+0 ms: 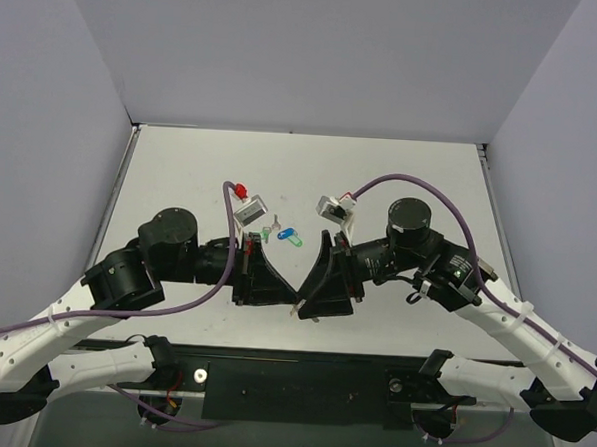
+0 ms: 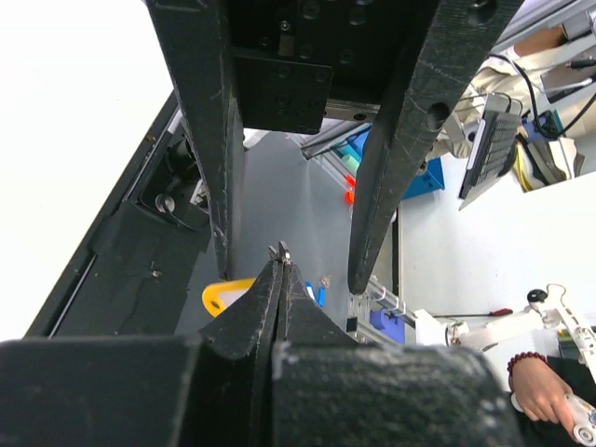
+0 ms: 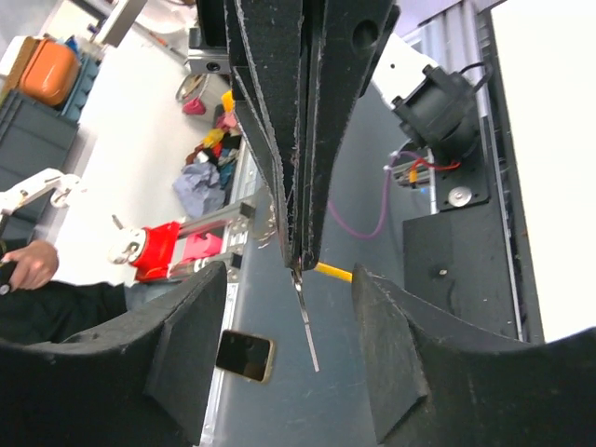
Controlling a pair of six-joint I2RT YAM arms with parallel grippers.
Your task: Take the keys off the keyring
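My left gripper (image 1: 292, 301) is shut near the table's front centre. In its own wrist view the tips (image 2: 279, 259) pinch a small metal piece, which looks like the thin ring of the keyring. The yellow tag (image 2: 222, 296) shows just behind them. In the right wrist view a thin silver key (image 3: 306, 326) hangs down from those shut fingers (image 3: 279, 140), with the yellow tag (image 3: 333, 272) edge-on beside it. My right gripper (image 3: 289, 272) is open, its fingers (image 2: 382, 186) standing on either side of the left tips without touching key or tag.
A green key tag (image 1: 268, 232) and a blue key tag (image 1: 290, 238) lie on the table behind the grippers. The black base rail (image 1: 300, 379) runs along the near edge. White walls close in the left, right and back.
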